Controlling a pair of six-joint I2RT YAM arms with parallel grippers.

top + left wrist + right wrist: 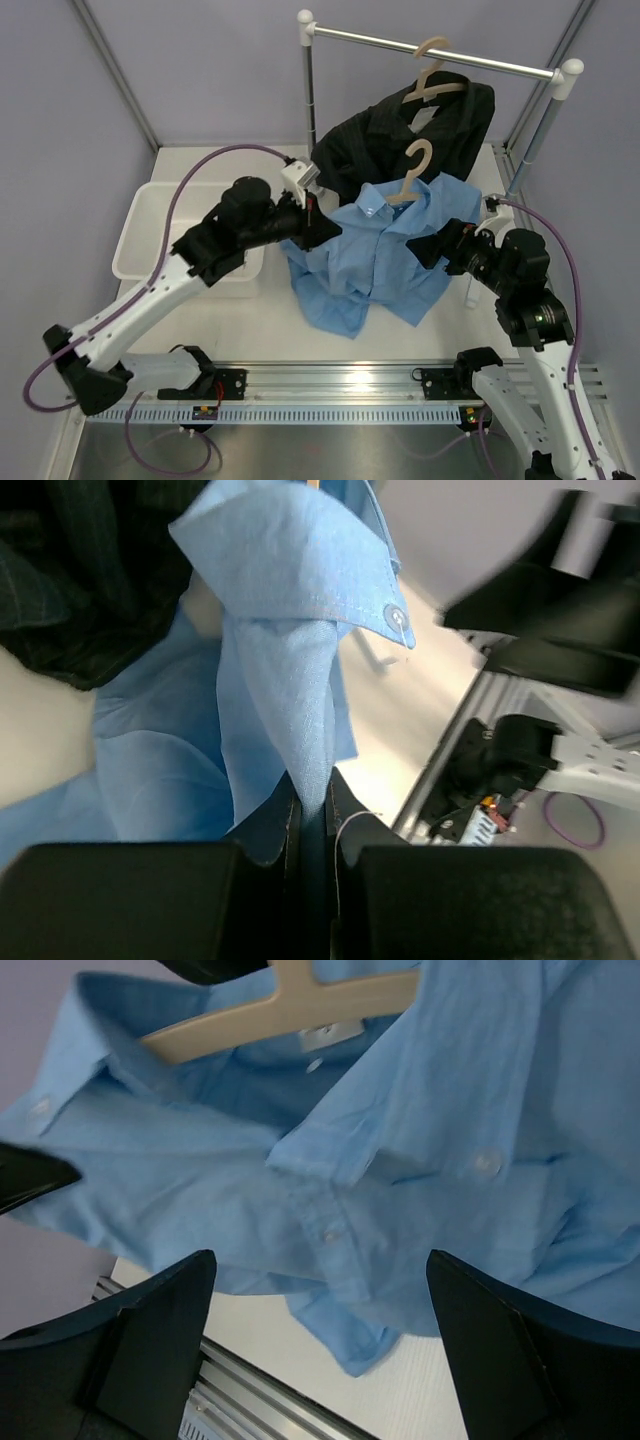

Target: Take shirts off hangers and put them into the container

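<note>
Left claw [315,825]: clenched on a narrow upright fold of the light blue collared button-up shirt [385,250]. The fold rises from between the two black fingers [130,900] and ends above them in a stitched flap bearing one pale round button [398,615]. More blue cloth hangs to the left of the pinched fold.

Right claw [320,1260]: released, its black fingers spread wide. The same shirt hangs directly ahead of the gap and spans both fingers; contact with either finger cannot be determined. In the top view the shirt sits between the two claws, one at each side edge.

Slim beige wooden hanger [290,1005]: inside the blue shirt's collar, above and beyond the right claw.

Black pinstriped shirt [400,130]: beyond both claws, on a second beige hanger [432,70] hooked over the metal rail [440,55].

White rectangular plastic container [140,235]: on the outer side of the left claw, partly beneath the left forearm. The blue shirt is beside it, not in it.

Markings: a small white label [330,1032] sits at the collar just under the hanger; its print is too small to read.

Materials: the blue cloth is a fine matte weave, creased, with stitched seams and flat pale buttons. The hanger is smooth, flat and gently curved. The container has smooth walls and rounded corners
</note>
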